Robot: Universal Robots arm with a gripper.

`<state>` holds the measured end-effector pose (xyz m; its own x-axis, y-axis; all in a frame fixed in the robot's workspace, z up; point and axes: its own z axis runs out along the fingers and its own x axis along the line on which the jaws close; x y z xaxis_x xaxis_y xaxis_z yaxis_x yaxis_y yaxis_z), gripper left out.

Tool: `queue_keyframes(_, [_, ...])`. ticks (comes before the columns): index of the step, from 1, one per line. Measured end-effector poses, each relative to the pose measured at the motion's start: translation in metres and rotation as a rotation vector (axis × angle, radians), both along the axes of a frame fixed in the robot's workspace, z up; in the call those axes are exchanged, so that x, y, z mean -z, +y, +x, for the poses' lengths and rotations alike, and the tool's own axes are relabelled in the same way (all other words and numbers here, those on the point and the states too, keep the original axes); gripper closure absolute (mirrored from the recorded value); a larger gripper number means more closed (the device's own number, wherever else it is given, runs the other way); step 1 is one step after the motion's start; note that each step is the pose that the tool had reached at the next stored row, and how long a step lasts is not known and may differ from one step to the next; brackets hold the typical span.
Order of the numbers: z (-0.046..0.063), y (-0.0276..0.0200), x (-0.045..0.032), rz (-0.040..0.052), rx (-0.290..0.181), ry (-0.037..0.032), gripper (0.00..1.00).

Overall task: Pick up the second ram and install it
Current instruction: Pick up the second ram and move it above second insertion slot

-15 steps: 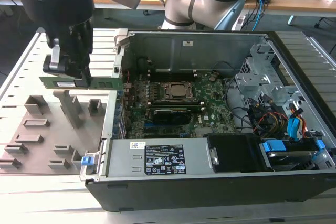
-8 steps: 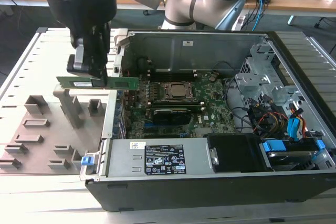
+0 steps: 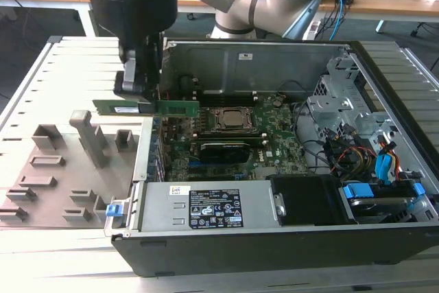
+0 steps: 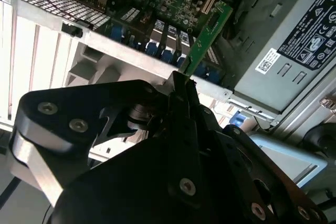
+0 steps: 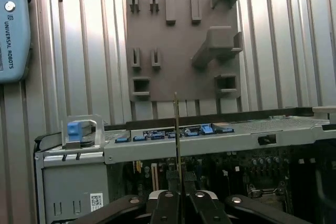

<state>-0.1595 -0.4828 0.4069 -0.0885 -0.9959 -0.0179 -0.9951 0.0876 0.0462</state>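
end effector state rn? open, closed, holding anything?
End effector: closed, holding the second ram, which it grips by one long edge above the open computer case.

Robotics lab: open PC case [image 3: 274,255], cable-strewn workbench [image 3: 391,6] behind.

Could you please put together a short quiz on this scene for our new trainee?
1. True or false: the gripper is shut on the second ram.
2. The ram hangs above: A) the case wall beside the grey holder plate; B) the power supply; C) the drive cage.
3. Short answer: is the ram seated in the motherboard?
Key: 1 true; 2 A; 3 no, it is held in the air.
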Motion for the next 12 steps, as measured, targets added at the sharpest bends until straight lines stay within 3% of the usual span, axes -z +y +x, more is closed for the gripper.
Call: queue_keyframes(12, [0.039, 0.0012, 0.0, 0.0, 0.0, 0.0004, 0.86])
